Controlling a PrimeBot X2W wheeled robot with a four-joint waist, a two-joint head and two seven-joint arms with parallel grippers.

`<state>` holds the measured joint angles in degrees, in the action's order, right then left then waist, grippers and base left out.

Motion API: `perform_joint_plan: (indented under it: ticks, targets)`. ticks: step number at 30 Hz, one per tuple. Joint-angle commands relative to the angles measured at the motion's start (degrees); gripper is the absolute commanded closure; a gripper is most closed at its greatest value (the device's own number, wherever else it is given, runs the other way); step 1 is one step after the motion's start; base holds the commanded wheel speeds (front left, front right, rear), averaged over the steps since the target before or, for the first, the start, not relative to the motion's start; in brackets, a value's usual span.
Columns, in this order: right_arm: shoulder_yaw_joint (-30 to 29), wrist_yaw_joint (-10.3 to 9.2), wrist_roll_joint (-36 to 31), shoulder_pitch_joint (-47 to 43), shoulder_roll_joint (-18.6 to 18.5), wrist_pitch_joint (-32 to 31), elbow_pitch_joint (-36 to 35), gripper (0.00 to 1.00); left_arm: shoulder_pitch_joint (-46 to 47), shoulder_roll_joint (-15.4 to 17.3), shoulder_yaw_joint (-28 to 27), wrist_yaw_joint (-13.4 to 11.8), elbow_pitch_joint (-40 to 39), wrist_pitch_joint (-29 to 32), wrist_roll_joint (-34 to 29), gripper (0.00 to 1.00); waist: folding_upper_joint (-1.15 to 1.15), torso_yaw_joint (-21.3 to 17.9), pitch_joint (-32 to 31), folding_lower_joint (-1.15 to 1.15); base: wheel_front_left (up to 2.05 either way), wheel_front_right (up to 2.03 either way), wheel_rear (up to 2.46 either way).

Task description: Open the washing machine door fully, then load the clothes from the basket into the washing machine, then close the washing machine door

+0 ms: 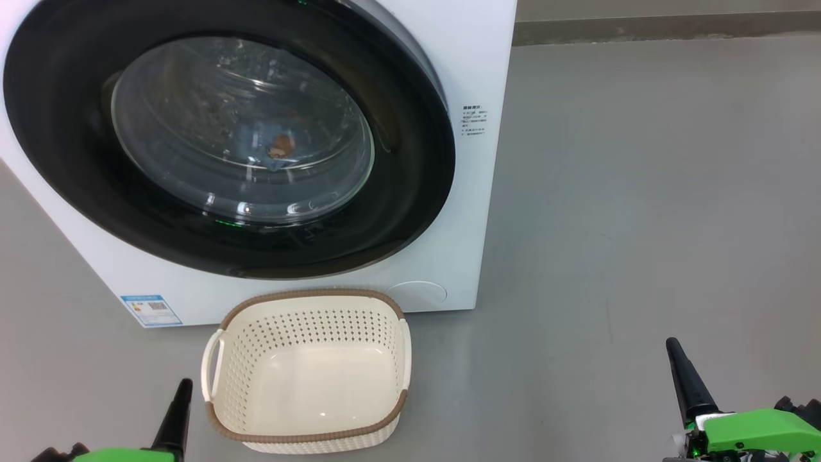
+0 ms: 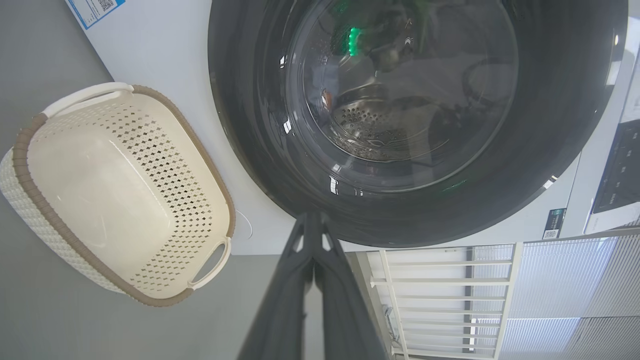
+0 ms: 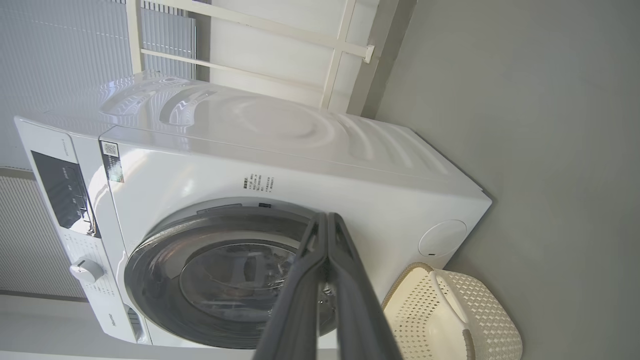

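We see the left gripper (image 2: 314, 220) and right gripper (image 3: 327, 217) pinched tight before the glossy round washing machine door (image 1: 64, 160) and perforated cream basket (image 1: 308, 324).

Ahead of the matt dark left fingers (image 2: 280, 310), the washing machine door (image 2: 450, 65) has a glossy black rim and clear glass, with a perforated steel drum (image 2: 370, 125) behind it. The washing machine (image 2: 165, 45) is smooth glossy white. Left of the fingers, the basket (image 2: 165, 145) is perforated cream plastic, on a matt grey floor (image 2: 50, 320).
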<state>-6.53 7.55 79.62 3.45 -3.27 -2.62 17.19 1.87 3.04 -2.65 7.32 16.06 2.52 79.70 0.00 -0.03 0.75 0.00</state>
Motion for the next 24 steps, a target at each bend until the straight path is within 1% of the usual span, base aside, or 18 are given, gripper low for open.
perform_joint_plan:
  ticks: [1, 19, 24]
  targets:
    - [0.69, -0.05, 2.08, 2.35, -0.1, -0.67, -1.93, 1.0, 3.02, 0.6, -2.06, 0.14, -1.79, 0.5, 1.75, 1.0, 0.0, 0.0, -0.05, 0.0, 0.0, 0.0, 0.0]
    - [-0.02, -0.06, 12.46, 2.73, 0.39, -3.88, -3.16, 1.0, 4.28, 0.07, -3.6, 0.17, -2.04, 3.74, 12.63, 1.0, 0.0, 0.03, -0.57, 0.0, 0.0, 0.0, 0.0]
    - [-0.02, -0.06, 12.52, 2.73, 0.39, -3.89, -3.17, 1.0, 4.29, 0.05, -3.63, 0.17, -2.04, 3.77, 12.66, 1.0, 0.0, 0.03, -0.57, 0.0, 0.0, 0.0, 0.0]
